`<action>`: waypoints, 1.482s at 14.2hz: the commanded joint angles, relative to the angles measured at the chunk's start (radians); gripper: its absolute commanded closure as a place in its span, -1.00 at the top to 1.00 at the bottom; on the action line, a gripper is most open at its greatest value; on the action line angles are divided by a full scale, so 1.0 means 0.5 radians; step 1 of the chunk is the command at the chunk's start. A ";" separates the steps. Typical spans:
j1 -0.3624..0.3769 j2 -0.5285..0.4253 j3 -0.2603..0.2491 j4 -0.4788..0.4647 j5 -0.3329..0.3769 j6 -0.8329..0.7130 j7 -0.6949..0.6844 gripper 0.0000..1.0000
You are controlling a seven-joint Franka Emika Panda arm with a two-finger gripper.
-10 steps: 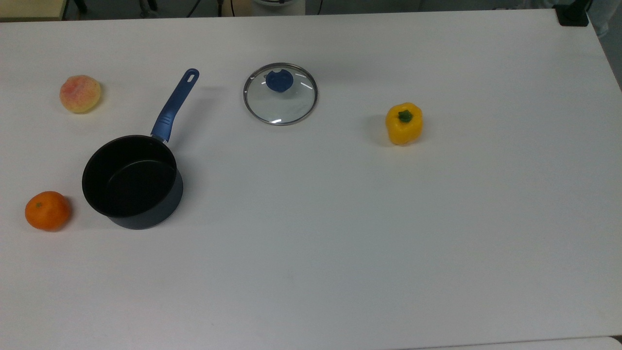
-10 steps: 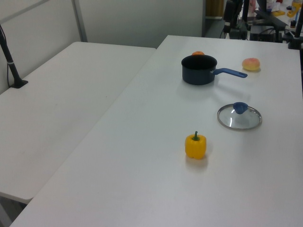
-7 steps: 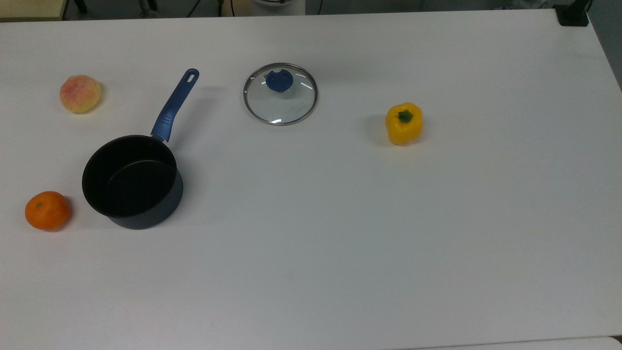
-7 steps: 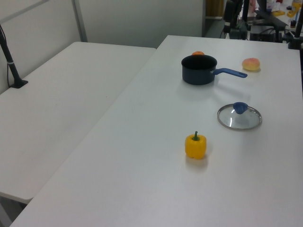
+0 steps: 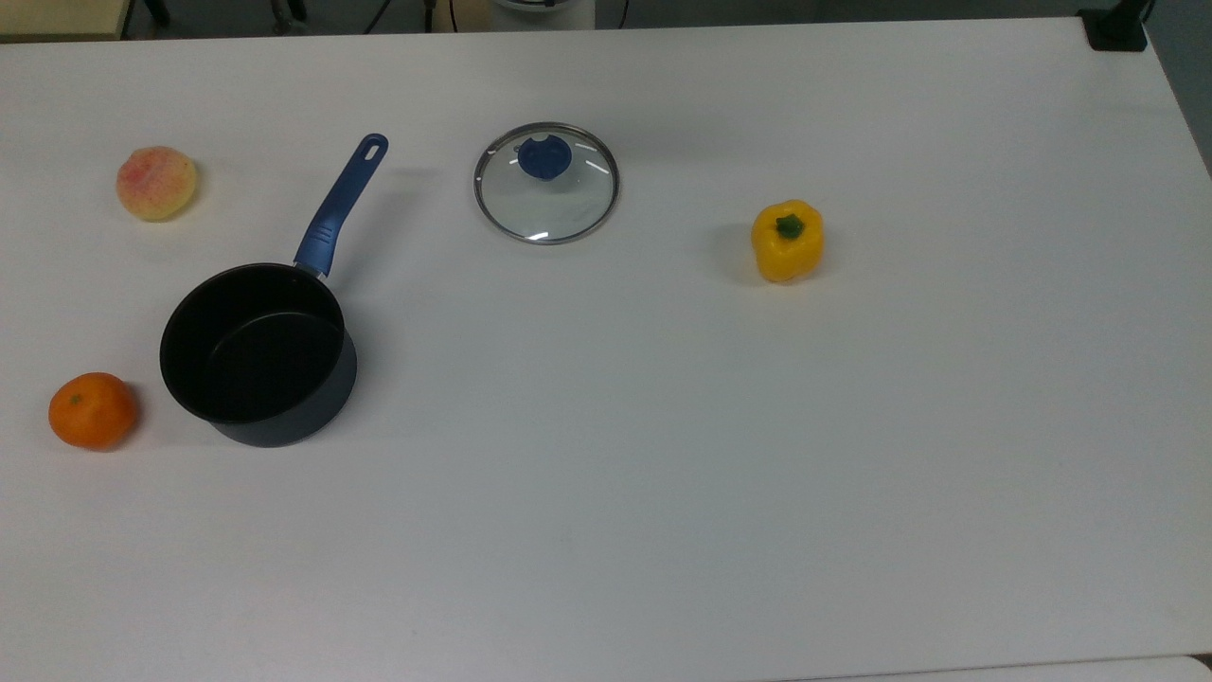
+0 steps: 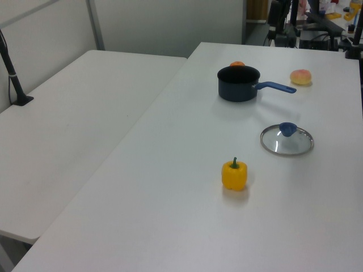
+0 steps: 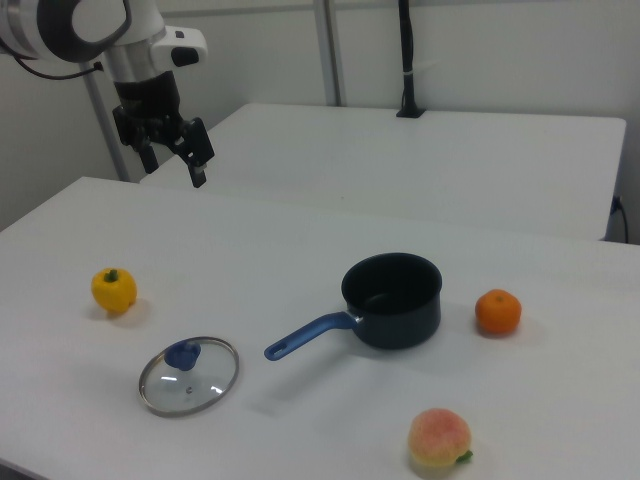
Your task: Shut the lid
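1. My gripper (image 7: pixel 172 155) hangs high above the worktop's (image 7: pixel 300 420) far left part in the right view, its jaws spread apart with nothing between them
2. The lid (image 7: pixel 189 374) lies flat on the worktop, knob (image 7: pixel 182 354) up, well below the jaws and nearer the camera in the right view, only slightly to the right view's right of them; so I judge the coming move is mostly a long drop toward the near edge
3. In the top view the lid (image 5: pixel 546 183) sits toward the far edge, between the pan (image 5: pixel 258 352) on the top view's left and the pepper (image 5: pixel 787 240) on the top view's right, touching neither
4. The knob (image 5: pixel 543 157) is what I must take; it stands at the lid's centre, so a straight descent from above should do
5. The pan stands open, well apart from the lid, its handle (image 5: pixel 341 203) slanting up toward the lid's side in the top view
6. After the grasp I expect a carry to the top view's left and nearer, onto the pan's rim
7. The orange (image 5: pixel 92 410) lies just beside the pan; the peach (image 5: pixel 156 182) lies well clear
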 commanded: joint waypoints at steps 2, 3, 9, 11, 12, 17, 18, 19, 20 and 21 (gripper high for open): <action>0.015 -0.038 -0.014 -0.039 -0.027 0.023 -0.001 1.00; 0.021 -0.038 -0.014 -0.039 -0.027 0.026 -0.001 1.00; 0.009 -0.063 -0.011 -0.039 -0.027 0.014 -0.001 1.00; 0.000 -0.069 -0.014 -0.042 -0.030 0.014 -0.016 1.00; -0.013 -0.063 -0.017 -0.060 -0.030 0.017 -0.023 1.00; -0.022 -0.057 -0.027 -0.143 -0.030 0.026 -0.023 1.00; -0.022 -0.054 -0.027 -0.170 -0.030 0.026 -0.023 1.00; -0.022 -0.057 -0.024 -0.210 -0.030 0.026 -0.023 1.00; -0.019 -0.057 -0.024 -0.280 -0.030 0.035 -0.023 1.00; -0.016 -0.054 -0.024 -0.345 -0.030 0.032 -0.023 1.00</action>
